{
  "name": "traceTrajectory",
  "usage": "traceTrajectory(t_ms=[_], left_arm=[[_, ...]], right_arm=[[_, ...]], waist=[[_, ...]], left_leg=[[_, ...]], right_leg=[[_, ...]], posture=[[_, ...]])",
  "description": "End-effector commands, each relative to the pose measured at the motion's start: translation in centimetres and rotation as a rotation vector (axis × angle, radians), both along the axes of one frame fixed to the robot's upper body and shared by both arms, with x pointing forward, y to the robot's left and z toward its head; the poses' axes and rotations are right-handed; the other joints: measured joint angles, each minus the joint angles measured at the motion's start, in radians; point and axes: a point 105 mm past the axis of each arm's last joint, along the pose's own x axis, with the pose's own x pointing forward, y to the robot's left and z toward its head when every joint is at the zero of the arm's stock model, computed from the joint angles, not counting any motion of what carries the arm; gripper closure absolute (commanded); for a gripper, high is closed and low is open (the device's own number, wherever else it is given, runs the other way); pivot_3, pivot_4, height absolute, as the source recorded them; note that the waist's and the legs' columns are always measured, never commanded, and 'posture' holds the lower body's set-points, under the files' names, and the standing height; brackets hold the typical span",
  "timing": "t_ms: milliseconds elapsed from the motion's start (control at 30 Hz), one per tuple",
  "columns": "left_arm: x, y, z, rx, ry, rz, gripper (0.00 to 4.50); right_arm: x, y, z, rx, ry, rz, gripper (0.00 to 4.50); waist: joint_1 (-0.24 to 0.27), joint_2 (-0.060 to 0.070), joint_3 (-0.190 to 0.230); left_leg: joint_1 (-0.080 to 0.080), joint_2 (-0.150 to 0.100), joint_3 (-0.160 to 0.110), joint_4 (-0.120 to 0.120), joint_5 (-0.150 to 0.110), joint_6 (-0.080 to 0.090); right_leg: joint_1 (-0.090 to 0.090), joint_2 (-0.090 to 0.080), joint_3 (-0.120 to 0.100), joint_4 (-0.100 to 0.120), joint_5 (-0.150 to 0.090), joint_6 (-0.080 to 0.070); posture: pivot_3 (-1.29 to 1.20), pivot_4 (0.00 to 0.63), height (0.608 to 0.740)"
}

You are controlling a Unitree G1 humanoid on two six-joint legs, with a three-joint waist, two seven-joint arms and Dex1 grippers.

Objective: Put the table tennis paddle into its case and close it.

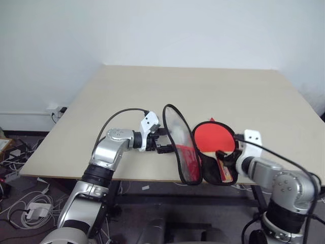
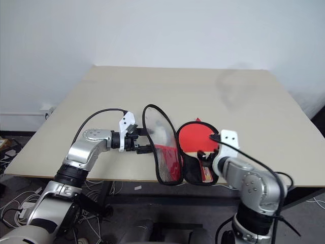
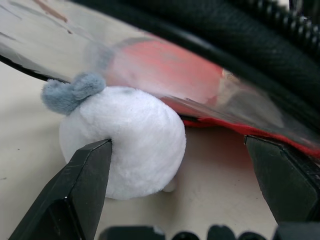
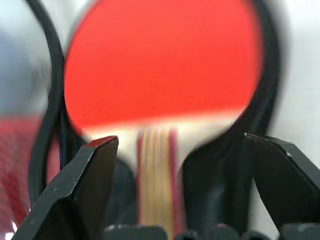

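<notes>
Two claws up, both with fingers spread and gripping nothing. My right gripper (image 4: 181, 192) sits at the near table edge, about 5 o'clock in the head view, fingers apart either side of the table tennis paddle (image 1: 215, 139) handle without touching it. Paddle lies red face up inside the lower half of the case (image 1: 203, 168), blade toward 12 o'clock, striped wooden handle toward 6 o'clock, pointing back at my right wrist. Case is unzipped and splayed open: one half flat on the table (image 1: 213, 96) under the paddle, the other half standing up on edge just to the 9 o'clock side of the blade, black rim looping upward, clear panel and red fabric showing. My left gripper (image 1: 165, 141) comes in from 9 o'clock, pointing at the raised half, fingertips just beside its rim. In the left wrist view a white plush ball (image 3: 127, 140) with a grey tuft lies on the tabletop, touching one left finger (image 3: 75, 192), tucked against the raised case half.
</notes>
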Motion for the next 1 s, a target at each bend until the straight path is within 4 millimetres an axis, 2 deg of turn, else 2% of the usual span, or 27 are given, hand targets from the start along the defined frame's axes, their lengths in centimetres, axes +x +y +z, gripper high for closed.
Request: traceTrajectory(t_ms=[33,133,267,367,533,667,833,1000], left_arm=[[-0.4,-1.5,2.1,-0.050,-0.039,-0.067,0.00],[-1.0,-3.0,2.3,-0.075,-0.024,-0.116,0.00],[-1.5,-6.0,2.7,-0.112,-0.008,-0.177,0.00],[-2.0,-8.5,2.9,-0.125,-0.014,-0.220,0.00],[-1.2,-10.7,3.0,-0.136,-0.037,-0.174,0.00],[-0.2,-11.1,3.7,-0.165,-0.037,-0.109,0.00],[-0.8,-9.4,5.4,-0.224,0.045,-0.088,0.00],[-2.1,-7.5,4.0,-0.171,0.177,-0.002,0.00]], right_arm=[[0.4,-0.2,9.3,0.078,-0.421,0.110,0.35],[1.4,-2.6,12.5,0.108,-0.541,0.026,0.35],[2.5,-5.1,14.7,0.185,-0.641,-0.101,0.35],[2.9,-6.0,15.7,0.233,-0.692,-0.161,0.35],[3.5,-6.0,14.2,0.224,-0.657,-0.204,0.35],[3.7,-5.7,12.5,0.208,-0.615,-0.211,0.35],[4.3,-5.9,9.9,0.175,-0.540,-0.245,0.35],[4.7,-5.9,9.1,0.210,-0.522,-0.255,0.35]], waist=[[-0.001,0.001,0.000],[0.002,0.000,0.000],[0.005,-0.002,0.000],[0.006,-0.001,0.000],[0.000,-0.001,0.000],[-0.001,-0.001,0.000],[-0.002,-0.001,0.000],[-0.001,0.000,0.000]], left_leg=[[0.000,0.000,0.000,0.000,-0.001,0.002],[0.000,0.000,-0.001,0.000,-0.002,0.006],[0.000,0.000,-0.001,0.000,-0.002,0.006],[0.000,-0.001,0.000,0.001,-0.002,0.006],[0.000,-0.001,0.000,0.000,-0.001,0.005],[0.000,0.000,0.000,0.000,-0.002,0.007],[0.000,0.000,0.000,0.000,-0.002,0.007],[0.000,0.002,0.000,0.000,0.001,0.003]], right_leg=[[0.000,0.000,0.000,0.000,0.000,0.000],[0.001,0.000,0.000,0.000,0.000,0.000],[0.002,0.000,-0.001,-0.001,0.000,0.000],[0.001,-0.001,0.000,0.000,0.000,0.000],[0.001,-0.001,0.001,0.000,0.000,0.000],[0.001,0.000,0.001,0.000,0.000,0.000],[0.001,0.000,0.001,0.000,0.000,0.000],[0.001,0.000,0.001,0.000,0.000,0.000]], posture=[[0.00,0.000,0.715],[0.00,0.000,0.715],[0.00,0.000,0.715],[0.00,0.000,0.715],[0.00,0.000,0.715],[0.00,0.000,0.715],[0.00,0.000,0.715],[0.00,0.000,0.715]])
